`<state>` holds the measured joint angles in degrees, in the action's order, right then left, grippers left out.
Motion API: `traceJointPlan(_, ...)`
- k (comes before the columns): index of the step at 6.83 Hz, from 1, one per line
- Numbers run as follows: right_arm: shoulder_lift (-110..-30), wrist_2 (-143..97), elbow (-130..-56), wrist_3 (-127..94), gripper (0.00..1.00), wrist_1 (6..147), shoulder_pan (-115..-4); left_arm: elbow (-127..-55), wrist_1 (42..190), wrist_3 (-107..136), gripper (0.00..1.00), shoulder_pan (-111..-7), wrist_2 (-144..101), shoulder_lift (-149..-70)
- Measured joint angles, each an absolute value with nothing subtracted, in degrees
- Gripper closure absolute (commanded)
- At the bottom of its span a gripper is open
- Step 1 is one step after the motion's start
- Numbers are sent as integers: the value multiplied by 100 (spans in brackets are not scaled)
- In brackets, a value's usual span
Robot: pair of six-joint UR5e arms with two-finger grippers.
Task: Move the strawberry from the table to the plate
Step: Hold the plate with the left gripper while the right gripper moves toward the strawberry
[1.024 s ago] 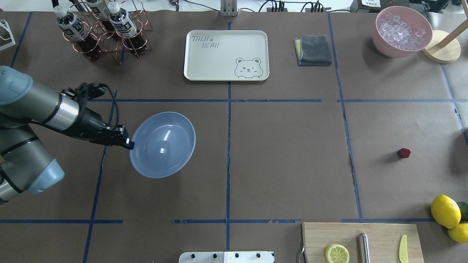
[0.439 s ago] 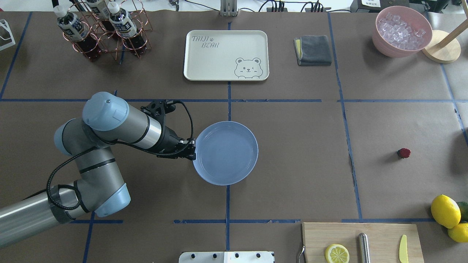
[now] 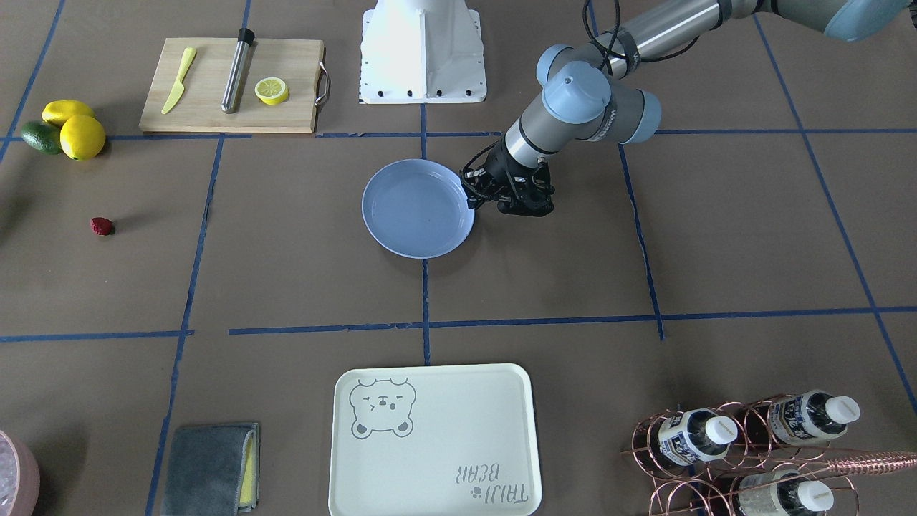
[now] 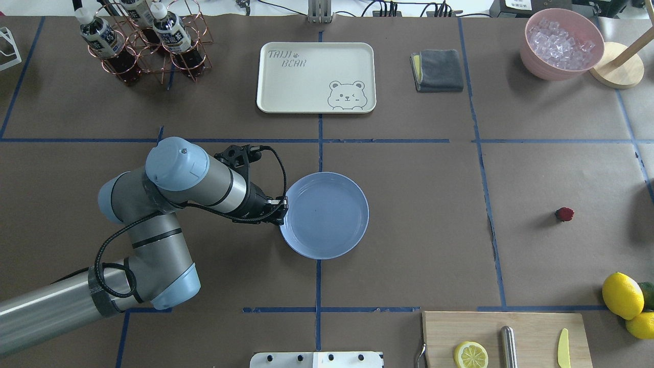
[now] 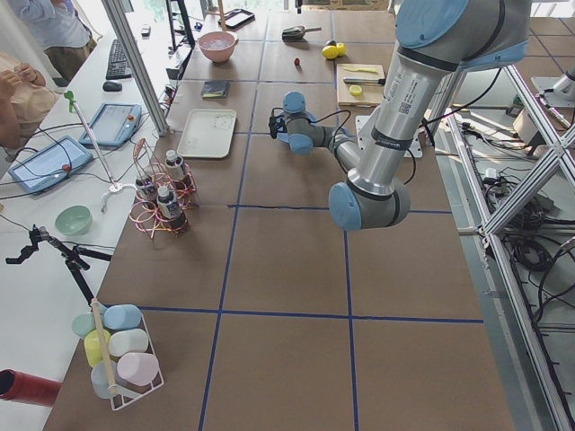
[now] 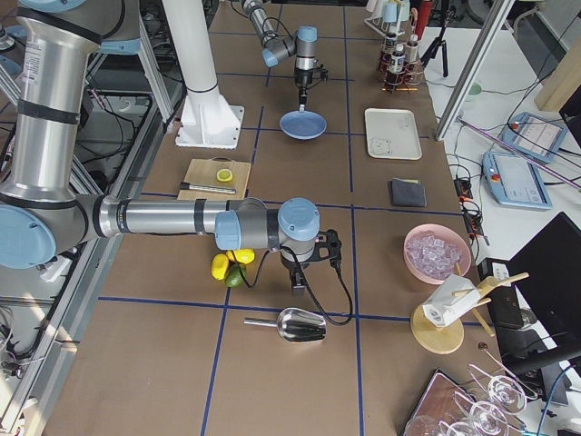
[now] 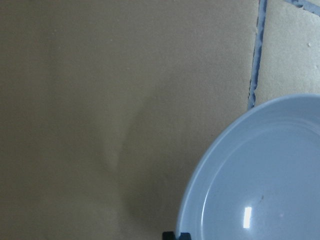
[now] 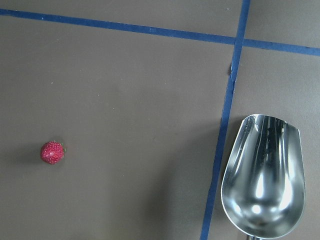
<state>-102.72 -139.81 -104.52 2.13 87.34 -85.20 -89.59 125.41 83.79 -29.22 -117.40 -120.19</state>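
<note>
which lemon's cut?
The lemon half on the cutting board, cut face up; the two whole lemons lie off the board beside the avocado.

Overhead view. Upper centre: cream bear tray (image 4: 306, 87) is lying flat, with a folded grey cloth (image 4: 438, 70) lying to its right. Upper right: pink bowl (image 4: 534, 64) is holding ice cubes (image 4: 562, 41). Upper left: copper wire rack (image 4: 191, 10) is holding bottles (image 4: 171, 33). Lower right: wooden cutting board (image 4: 531, 332) is carrying a lemon half (image 4: 470, 354), metal rod (image 4: 508, 347) and yellow knife (image 4: 563, 348). Lemons (image 4: 622, 295) and an avocado (image 4: 648, 294) are sitting at the right edge. Right wrist view: steel scoop (image 8: 262, 182) is lying at lower right.
</note>
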Motion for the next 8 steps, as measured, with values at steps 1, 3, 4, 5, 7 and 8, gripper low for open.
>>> traceJointPlan(1,-10269,-13989,-10451,219,0,8731,-8518,-8941,12536,8377,100,-2914,-11715,-12028)
traceJointPlan(3,-10268,-14123,-10453,230,0,8728,-8518,-8944,12527,8376,82,-2910,-11640,-12024)
traceJointPlan(4,-10269,-14153,-10452,236,0,8726,-8519,-8949,12523,8378,82,-2911,-11626,-12012)
traceJointPlan(5,-10268,-14165,-10450,240,0,8722,-8519,-8956,12519,8382,71,-2914,-11622,-11994)
traceJointPlan(7,-10266,-14198,-10455,238,0,8719,-8514,-8962,12516,8385,44,-2917,-11619,-11971)
traceJointPlan(8,-10266,-14273,-10458,232,0,8719,-8508,-9001,12518,8385,40,-2927,-11621,-11967)
